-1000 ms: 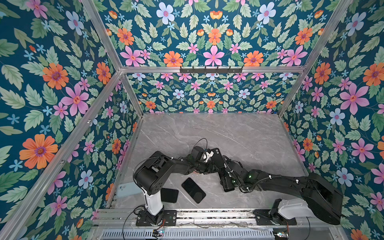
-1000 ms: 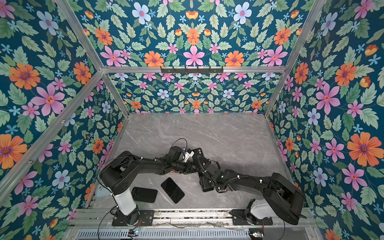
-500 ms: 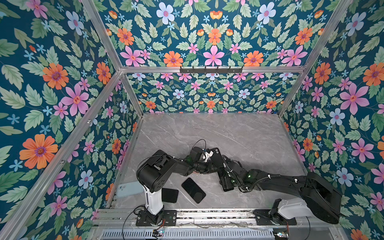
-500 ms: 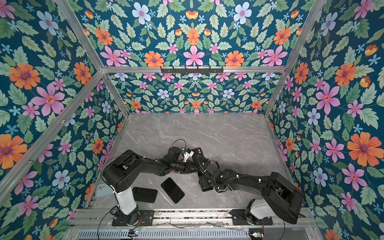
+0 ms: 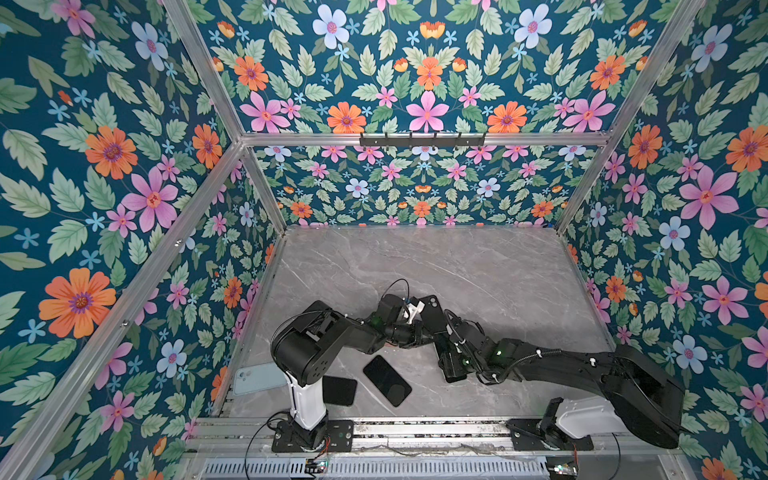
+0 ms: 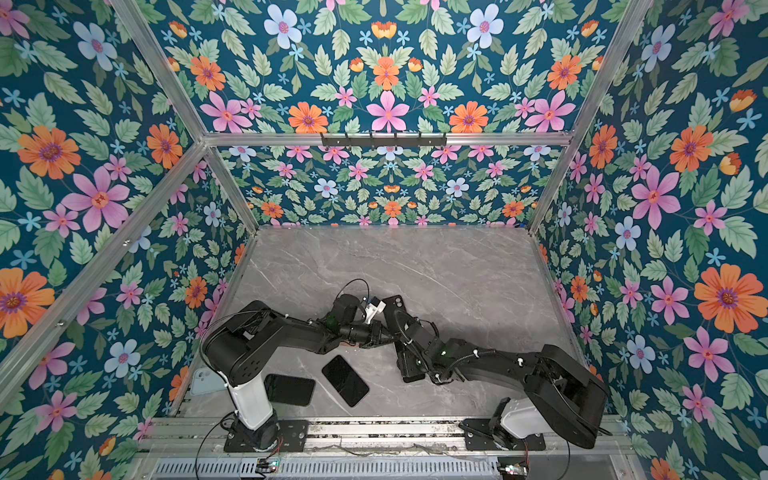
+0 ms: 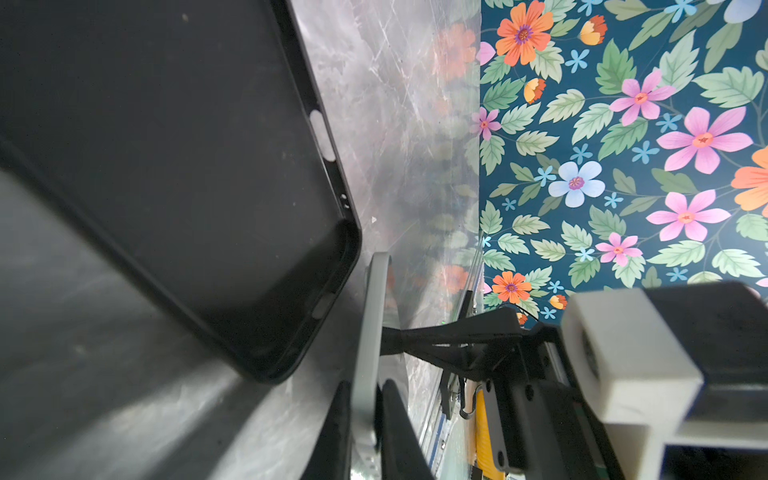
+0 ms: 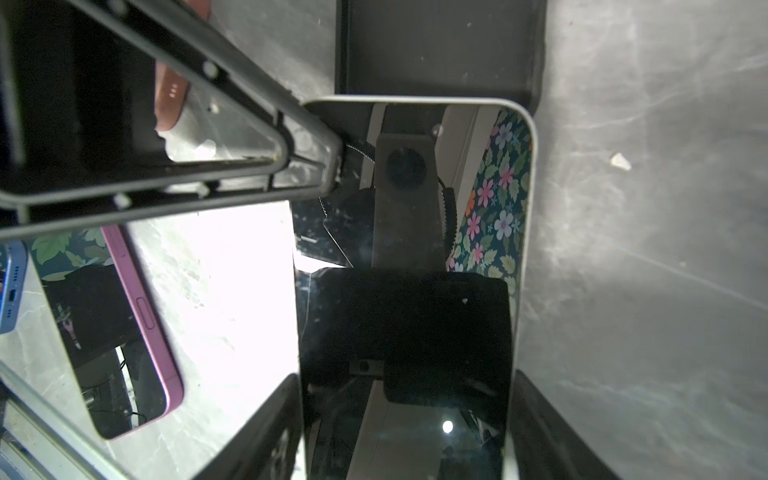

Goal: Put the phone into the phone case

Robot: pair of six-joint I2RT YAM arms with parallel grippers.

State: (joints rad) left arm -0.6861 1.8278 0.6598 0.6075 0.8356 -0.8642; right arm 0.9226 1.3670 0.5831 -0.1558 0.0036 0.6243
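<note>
The phone (image 8: pixel 407 249) is pinched across its width by the right gripper (image 8: pixel 407 380); the left gripper (image 7: pixel 368 390) has just closed on its thin edge. The phone case (image 7: pixel 187 166) lies just ahead of the right gripper, so sliding in can probably begin.

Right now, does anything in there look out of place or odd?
Little does. A pale blue phone lies right at the near left edge of the table, partly behind the base of the left arm, apart from the rest. A small white scrap lies on the marble near the held phone.
</note>
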